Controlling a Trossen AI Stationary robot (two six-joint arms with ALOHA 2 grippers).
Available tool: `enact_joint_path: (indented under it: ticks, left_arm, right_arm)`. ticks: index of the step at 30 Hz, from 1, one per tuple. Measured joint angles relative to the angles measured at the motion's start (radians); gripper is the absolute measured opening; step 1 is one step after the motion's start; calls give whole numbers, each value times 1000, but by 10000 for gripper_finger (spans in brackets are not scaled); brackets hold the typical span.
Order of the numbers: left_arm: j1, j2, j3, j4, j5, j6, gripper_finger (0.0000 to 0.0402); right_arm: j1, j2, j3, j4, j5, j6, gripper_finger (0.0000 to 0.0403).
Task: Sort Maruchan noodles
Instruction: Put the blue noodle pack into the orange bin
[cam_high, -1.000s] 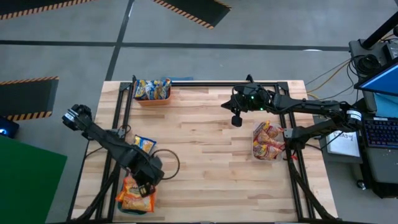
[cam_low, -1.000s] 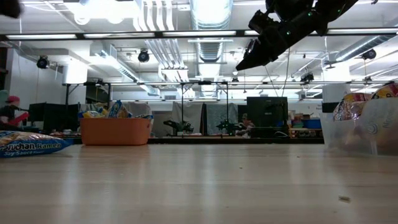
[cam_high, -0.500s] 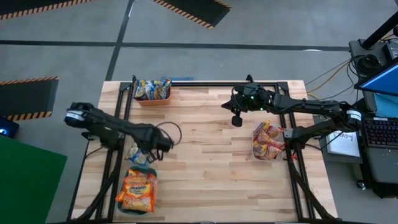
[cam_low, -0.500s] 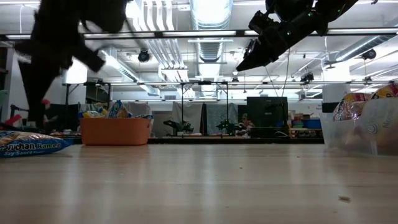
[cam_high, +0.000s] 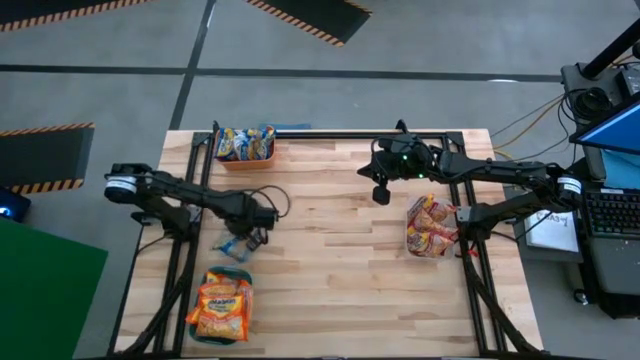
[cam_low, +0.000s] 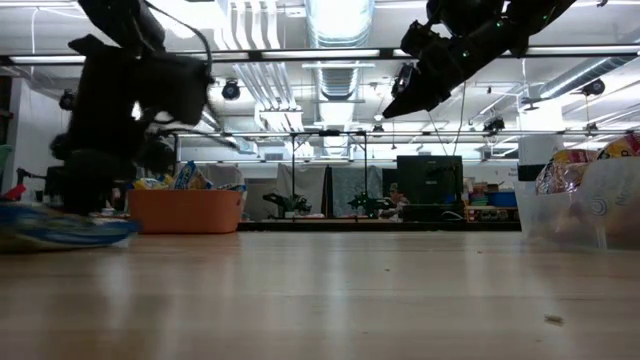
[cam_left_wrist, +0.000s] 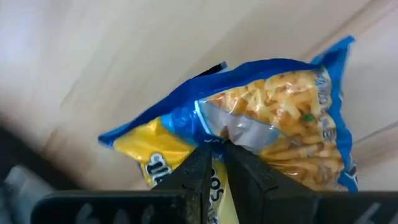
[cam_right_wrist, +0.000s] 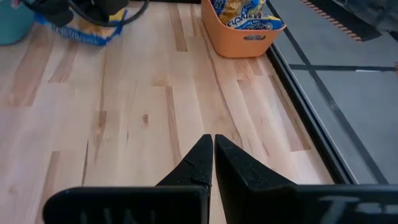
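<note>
A blue-and-yellow noodle packet (cam_high: 233, 247) is at the left of the wooden table; it also shows in the left wrist view (cam_left_wrist: 280, 118) and the low view (cam_low: 60, 228). My left gripper (cam_high: 256, 236) is down on it with its fingers together. My right gripper (cam_high: 380, 193) hangs shut and empty above the table's far middle, and shows high in the low view (cam_low: 392, 105). Other packets sit in three bins. My left gripper comes from above, pointing down, and its two fingertips (cam_left_wrist: 200, 163) meet on the packet's upper face near its middle, where the yellow print meets the noodle picture (cam_left_wrist: 214, 138). They press on the film there. Whether the packet is clear of the table, I cannot tell.
An orange bin (cam_high: 245, 158) with blue-and-yellow packets stands at the far left. A teal bin (cam_high: 192, 322) with orange packets stands at the near left. A clear bin (cam_high: 410, 232) with red packets stands at the right. Bare wood lies between them.
My left gripper has gone from above the teal bin toward the table's far edge and down onto the blue-and-yellow packet. The packet has shifted a little toward the near edge and turned.
</note>
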Motion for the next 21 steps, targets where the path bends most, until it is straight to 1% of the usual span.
enact_joint_path:
  ticks: [2, 4, 6, 8, 11, 13, 15, 17, 21]
  left_arm:
    - [0, 4, 21, 97, -44, 18, 35]
    - [0, 10, 68, 222, -133, 83, 35]
    - [-15, 4, 123, 282, -229, 213, 35]
    - [-31, 0, 185, 374, -274, 401, 35]
    - [-53, 3, 233, 453, -277, 693, 35]
    - [-60, 5, 248, 544, -270, 837, 35]
    - [-58, 4, 246, 608, -246, 921, 35]
    - [-50, 5, 246, 654, -226, 970, 35]
    - [-41, 4, 245, 663, -218, 1041, 35]
  right_arm:
    - [0, 0, 0, -5, 0, 6, 9]
    - [0, 0, 0, -16, 0, 7, 9]
    - [0, 0, 0, -24, 0, 14, 9]
    - [0, 0, 0, -26, 0, 26, 9]
    - [0, 0, 0, -32, 0, 32, 9]
    - [0, 0, 0, -43, 0, 39, 9]
    - [0, 0, -7, -42, 0, 60, 9]
    - [0, 0, -18, -46, 0, 87, 9]
    - [1, 11, -53, -44, -1, 172, 9]
